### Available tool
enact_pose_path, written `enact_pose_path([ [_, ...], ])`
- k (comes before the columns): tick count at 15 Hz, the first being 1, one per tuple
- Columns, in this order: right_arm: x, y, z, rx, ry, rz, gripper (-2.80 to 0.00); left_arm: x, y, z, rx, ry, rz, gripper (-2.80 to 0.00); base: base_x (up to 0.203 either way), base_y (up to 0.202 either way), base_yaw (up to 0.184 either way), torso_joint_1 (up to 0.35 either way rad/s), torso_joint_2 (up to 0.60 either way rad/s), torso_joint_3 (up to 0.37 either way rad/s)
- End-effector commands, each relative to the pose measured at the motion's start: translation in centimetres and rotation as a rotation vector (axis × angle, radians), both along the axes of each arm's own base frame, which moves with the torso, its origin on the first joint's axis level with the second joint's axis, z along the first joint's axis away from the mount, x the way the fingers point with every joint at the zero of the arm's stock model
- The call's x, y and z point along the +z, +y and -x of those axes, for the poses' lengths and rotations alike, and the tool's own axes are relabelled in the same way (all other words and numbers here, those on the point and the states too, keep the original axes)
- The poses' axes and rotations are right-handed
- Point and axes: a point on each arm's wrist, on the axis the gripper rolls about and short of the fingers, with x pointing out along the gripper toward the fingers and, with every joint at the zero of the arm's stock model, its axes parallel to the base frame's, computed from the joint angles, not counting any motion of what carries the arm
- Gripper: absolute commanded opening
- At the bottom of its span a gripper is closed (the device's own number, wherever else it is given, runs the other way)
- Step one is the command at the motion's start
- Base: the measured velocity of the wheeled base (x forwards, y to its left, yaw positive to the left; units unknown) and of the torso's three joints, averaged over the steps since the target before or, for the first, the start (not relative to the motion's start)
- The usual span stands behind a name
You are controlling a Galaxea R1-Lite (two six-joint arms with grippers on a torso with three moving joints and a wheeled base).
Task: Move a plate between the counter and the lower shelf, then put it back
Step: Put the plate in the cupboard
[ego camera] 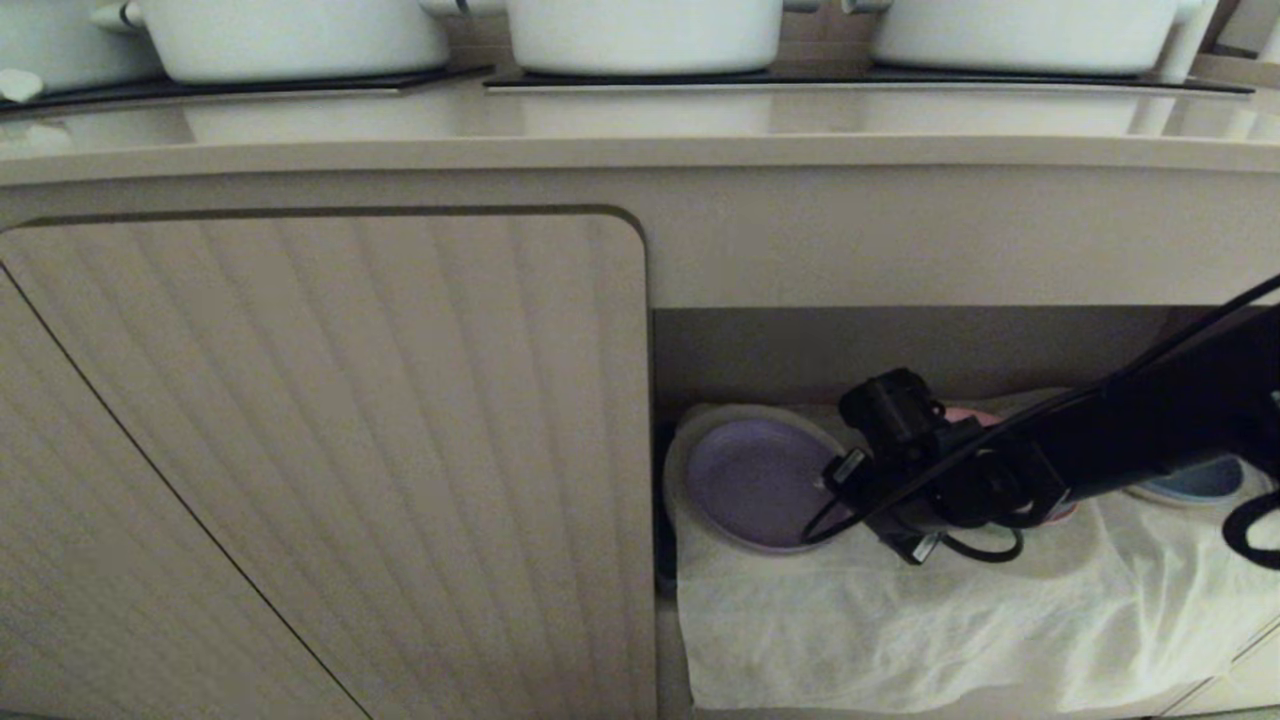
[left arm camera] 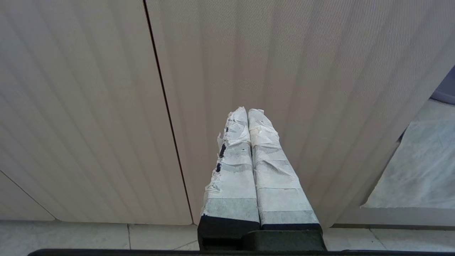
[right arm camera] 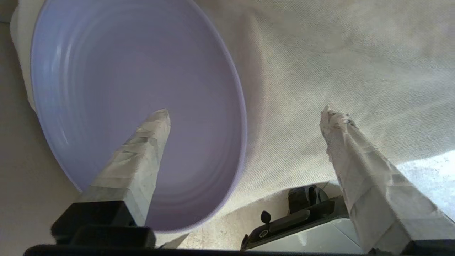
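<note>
plate (right arm camera: 135,89) lies flat on white cloth (right arm camera: 320,64) in lower shelf (ego camera: 900,350), left end. right gripper (right arm camera: 245,115) spread wide, astride plate rim, nothing held. left gripper (left arm camera: 249,117) closed, parked by cabinet door (left arm camera: 89,106). risk: finger over plate may drag it on withdrawal, bunching cloth.

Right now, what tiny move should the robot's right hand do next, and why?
Probably pull the right gripper straight back out of the lower shelf. Its fingers stand wide open on either side of the plate's rim, and the plate lies on the white cloth, so it looks let go. Backing out straight should avoid bumping it. The left gripper is shut, parked by the cupboard door.
</note>
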Motion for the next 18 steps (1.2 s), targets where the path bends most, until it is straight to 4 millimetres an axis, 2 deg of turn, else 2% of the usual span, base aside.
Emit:
enact_pose_path([
  [1,0.5,-0.1,0.4,-0.004,-0.008,-0.006,0.00,0.0,0.0,0.0,0.001,0.000,0.001,-2.80,0.000,0.000,0.000,0.000,0.00,0.000],
  [11,1.4,-0.6,2.0,0.007,-0.005,-0.007,0.00,0.0,0.0,0.0,0.001,0.000,0.001,-2.80,0.000,0.000,0.000,0.000,0.00,0.000],
  [18,2.4,-1.5,4.2,0.021,-0.009,-0.006,0.00,0.0,0.0,0.0,0.001,0.000,0.001,-2.80,0.000,0.000,0.000,0.000,0.00,0.000],
])
